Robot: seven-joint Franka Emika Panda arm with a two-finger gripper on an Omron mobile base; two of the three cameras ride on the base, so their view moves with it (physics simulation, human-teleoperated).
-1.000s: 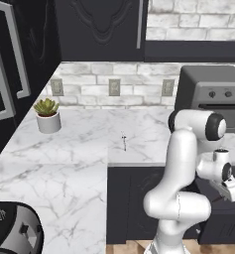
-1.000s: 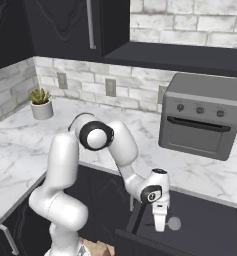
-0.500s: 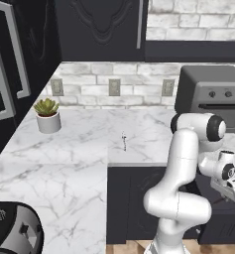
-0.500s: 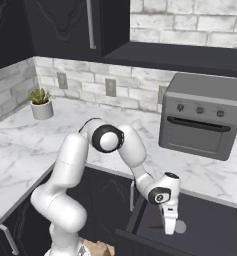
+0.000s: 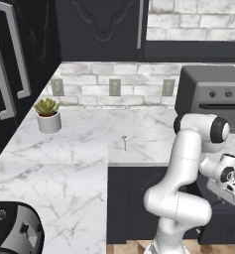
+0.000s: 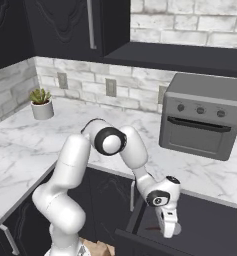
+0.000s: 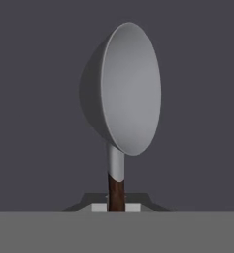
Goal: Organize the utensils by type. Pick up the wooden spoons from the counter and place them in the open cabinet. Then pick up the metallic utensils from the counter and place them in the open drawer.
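Observation:
My gripper [image 6: 168, 229] is shut on the dark reddish handle of the grey-headed ladle [image 7: 126, 89]. It holds the ladle low inside the open drawer [image 6: 210, 220], with the round head [image 6: 176, 230] just above the dark drawer floor. In the left base view the gripper [image 5: 224, 191] hangs at the far right, below the counter edge. The thin silver utensil [image 5: 124, 140] lies on the white marble counter [image 5: 79, 149] near its front edge. The open dark shelf is beside a shut cabinet door [image 6: 70, 22]. The wooden spoons are out of view.
A grey toaster oven [image 6: 202, 115] stands on the counter right behind the drawer. A potted plant [image 5: 48, 115] sits at the back left, and a dark toaster [image 5: 12, 230] at the near left corner. Black base cabinets [image 5: 134, 198] run under the counter.
The arm has reached further over the drawer, and the gripper with the ladle has moved slightly right and down into it. The silver utensil has stayed put.

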